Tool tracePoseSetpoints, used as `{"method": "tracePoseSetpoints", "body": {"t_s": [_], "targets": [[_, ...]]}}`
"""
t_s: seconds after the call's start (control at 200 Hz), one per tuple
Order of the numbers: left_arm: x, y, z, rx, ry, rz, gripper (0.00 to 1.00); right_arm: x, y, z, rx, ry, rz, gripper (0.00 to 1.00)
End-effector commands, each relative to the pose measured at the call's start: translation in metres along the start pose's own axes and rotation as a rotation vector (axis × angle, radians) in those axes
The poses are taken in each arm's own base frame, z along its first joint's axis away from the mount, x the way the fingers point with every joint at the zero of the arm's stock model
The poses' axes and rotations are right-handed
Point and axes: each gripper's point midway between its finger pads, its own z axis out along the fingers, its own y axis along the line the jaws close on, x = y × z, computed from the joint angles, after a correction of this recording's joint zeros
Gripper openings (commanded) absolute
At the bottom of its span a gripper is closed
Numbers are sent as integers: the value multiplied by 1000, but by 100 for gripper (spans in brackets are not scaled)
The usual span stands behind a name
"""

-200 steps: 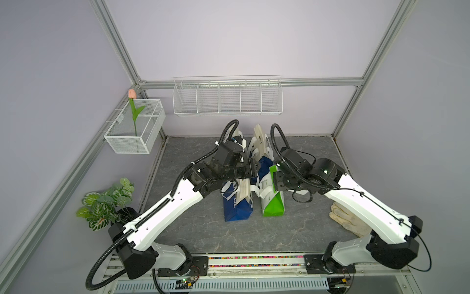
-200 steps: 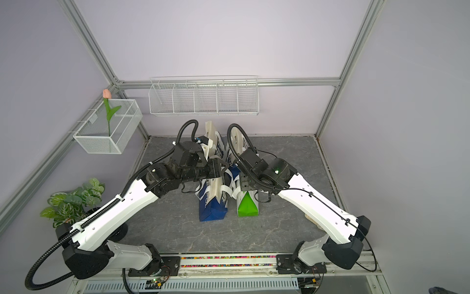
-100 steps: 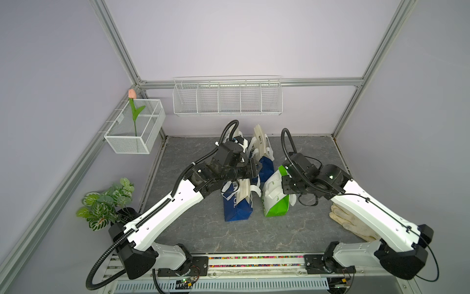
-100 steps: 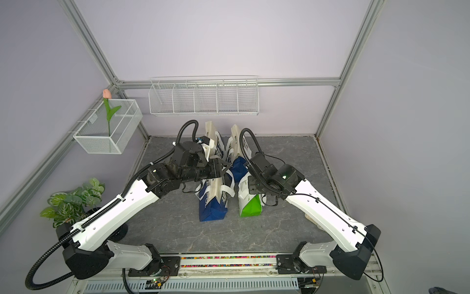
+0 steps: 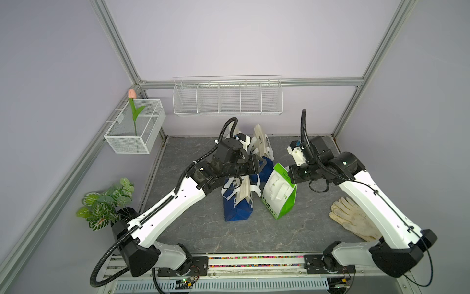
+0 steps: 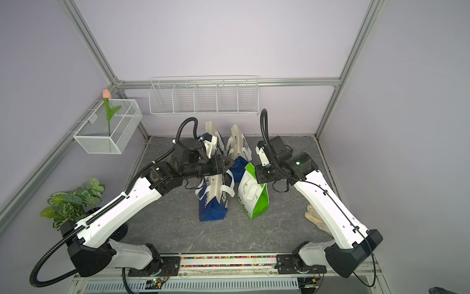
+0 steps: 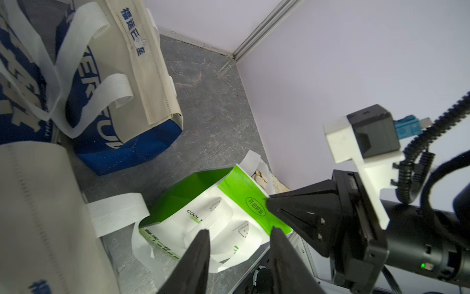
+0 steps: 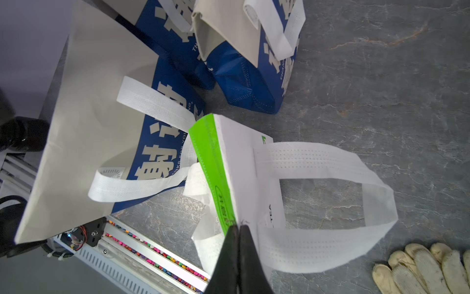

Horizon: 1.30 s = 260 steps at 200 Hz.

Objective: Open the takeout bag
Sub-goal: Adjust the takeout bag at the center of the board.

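In both top views the green-and-white non-woven takeout bag (image 5: 279, 194) stands mid-tabletop (image 5: 203, 229), at 3 o'clock from the nearest blue-and-cream fabric tote (image 5: 237, 203). The right end effector (image 5: 290, 175) meets its top edge from 2 o'clock, likely to pull the mouth apart. Count: one green bag, three blue totes, one cream work glove (image 5: 352, 220) at 4 o'clock. In the left wrist view the left end effector (image 7: 239, 233) is half-spread and empty, poised near the bag's white face, probably waiting for the opposite lip. In the right wrist view the right end effector (image 8: 238, 226) is pinched tight on the bag's green top strip (image 8: 211, 165)
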Motion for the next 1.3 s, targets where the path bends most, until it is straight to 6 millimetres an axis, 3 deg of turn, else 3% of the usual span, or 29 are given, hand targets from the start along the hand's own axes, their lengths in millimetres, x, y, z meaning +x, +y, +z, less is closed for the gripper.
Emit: {"method": "tracePoseSetpoints", "body": {"t_s": [0.0,0.09,0.195,0.275,0.33,0.395,0.45,0.525,0.585,0.695,0.845,0.995,1.13,1.295], "targets": [[6,-4,13,61,22,-41,43,8,3,3,-37,17,-11,7],[16,-6,18,80,45,-40,49,10,2,2,-27,17,1,14],[27,-9,21,80,68,-23,59,13,2,2,-34,20,12,40],[30,-4,20,54,69,-26,64,16,1,4,-32,31,24,47],[29,3,19,17,63,-26,70,19,0,4,-27,37,35,47],[30,6,18,-2,62,-23,80,21,-1,4,-25,37,42,39],[29,5,17,0,60,-30,82,23,-1,4,-26,38,45,35],[28,3,15,8,55,-33,78,22,-2,3,-20,34,50,23],[26,3,14,9,45,-40,68,19,-6,-1,2,15,57,14],[21,-6,12,42,32,-51,61,4,-12,-11,13,-27,79,7],[16,-21,15,114,31,-79,60,-21,-8,-30,-61,-103,97,7],[10,-24,18,136,24,-102,59,-36,-3,-41,-93,-133,101,7],[11,-22,26,159,26,-128,58,-29,-6,-26,-96,-120,127,8],[17,-15,38,170,48,-162,54,-12,-7,-3,-141,-95,179,26]]}}
